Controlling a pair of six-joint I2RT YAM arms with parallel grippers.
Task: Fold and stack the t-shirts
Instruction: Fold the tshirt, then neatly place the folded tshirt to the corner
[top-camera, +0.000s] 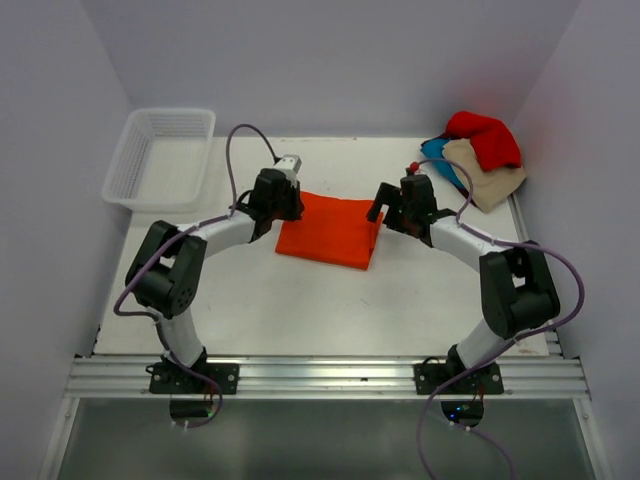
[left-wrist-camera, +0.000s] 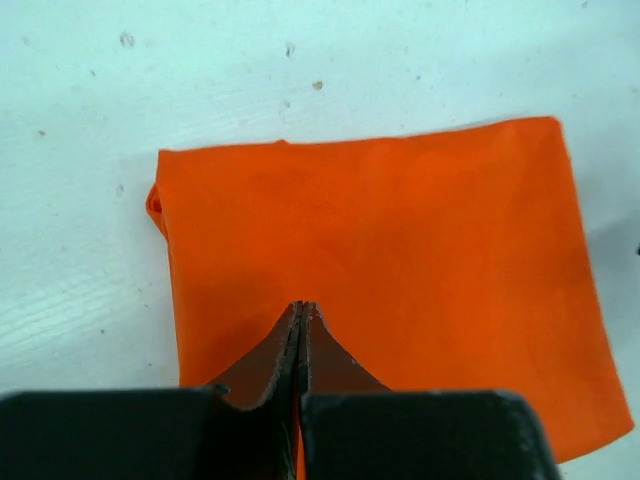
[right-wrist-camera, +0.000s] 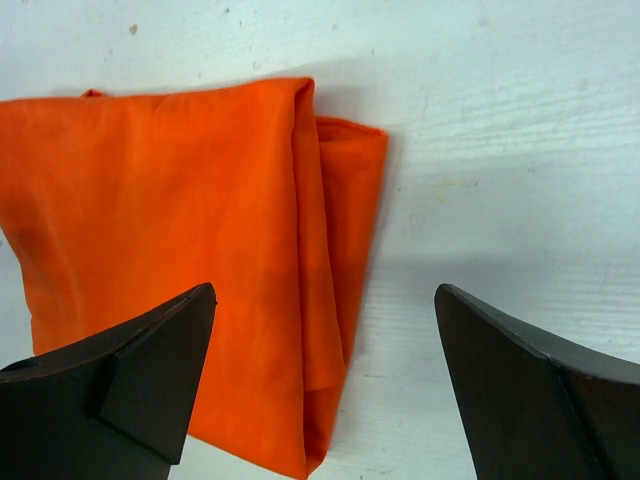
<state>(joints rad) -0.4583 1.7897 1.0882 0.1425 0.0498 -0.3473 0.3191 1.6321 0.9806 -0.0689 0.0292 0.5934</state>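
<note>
The bright orange t-shirt (top-camera: 331, 230) lies folded into a flat rectangle in the middle of the table. My left gripper (top-camera: 284, 207) is over its left edge. In the left wrist view the left gripper (left-wrist-camera: 302, 306) is shut, its tips pressed together above the orange t-shirt (left-wrist-camera: 380, 250), with no cloth showing between them. My right gripper (top-camera: 386, 212) is at the shirt's right edge. In the right wrist view the right gripper (right-wrist-camera: 325, 300) is open wide, straddling the orange t-shirt's (right-wrist-camera: 150, 200) folded edge. The red (top-camera: 485, 138), beige (top-camera: 490, 178) and teal-blue (top-camera: 436, 151) t-shirts lie piled at the back right.
A white mesh basket (top-camera: 160, 155) stands at the back left corner. White walls close in the table on the left, back and right. The arm bases sit on a metal rail (top-camera: 320, 377) at the near edge.
</note>
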